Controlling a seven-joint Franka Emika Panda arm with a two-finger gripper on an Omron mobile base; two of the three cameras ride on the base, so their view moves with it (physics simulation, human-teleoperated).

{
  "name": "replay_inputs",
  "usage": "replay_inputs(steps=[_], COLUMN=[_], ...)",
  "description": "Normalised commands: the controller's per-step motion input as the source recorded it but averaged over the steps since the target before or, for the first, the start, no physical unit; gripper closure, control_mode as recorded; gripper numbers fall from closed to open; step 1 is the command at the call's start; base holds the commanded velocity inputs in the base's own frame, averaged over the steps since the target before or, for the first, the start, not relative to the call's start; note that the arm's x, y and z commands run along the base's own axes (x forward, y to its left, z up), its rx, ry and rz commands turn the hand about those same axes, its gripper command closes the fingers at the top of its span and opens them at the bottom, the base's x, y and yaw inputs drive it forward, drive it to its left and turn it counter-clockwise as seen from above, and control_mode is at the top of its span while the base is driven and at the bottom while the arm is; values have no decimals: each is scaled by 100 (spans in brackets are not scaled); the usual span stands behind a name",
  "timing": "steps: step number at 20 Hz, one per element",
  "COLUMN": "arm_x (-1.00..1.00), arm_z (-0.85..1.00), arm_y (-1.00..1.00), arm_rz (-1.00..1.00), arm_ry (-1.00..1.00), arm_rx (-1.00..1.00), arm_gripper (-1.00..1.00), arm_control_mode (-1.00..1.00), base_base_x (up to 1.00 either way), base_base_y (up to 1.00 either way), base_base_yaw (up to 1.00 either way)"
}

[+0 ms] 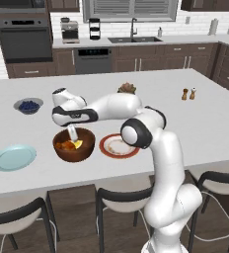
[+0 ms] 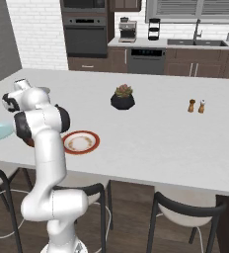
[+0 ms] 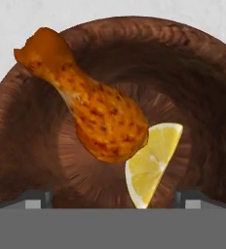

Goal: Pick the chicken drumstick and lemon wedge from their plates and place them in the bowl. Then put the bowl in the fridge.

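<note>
Hovering over a filled bowl, with the fridge trip left to do.

From the left: one blue plate (image 1: 14, 157) lies bare, then one wooden bowl (image 1: 86, 147) holding one chicken drumstick (image 3: 93, 107) and one lemon wedge (image 3: 153, 163) touching it, then one red-rimmed plate (image 1: 118, 146), also bare. The gripper (image 1: 73, 132) reaches down into the bowl, fingers spread wide and holding nothing. I'd judge both pick-ups done; carrying the bowl to the fridge remains.
</note>
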Motion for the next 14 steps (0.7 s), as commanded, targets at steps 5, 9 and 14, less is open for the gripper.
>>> replay_inputs(steps=[5, 9, 14], arm_x=[-11, -56, -47], arm_z=[61, 26, 0], arm_y=[-36, -49, -33], arm_rz=[-12, -41, -67], arm_ry=[0, 0, 0], arm_rx=[2, 3, 1], arm_gripper=[-100, -100, -100], arm_control_mode=[-100, -100, -100], base_base_x=[0, 0, 0], base_base_y=[0, 0, 0], base_base_yaw=[0, 0, 0])
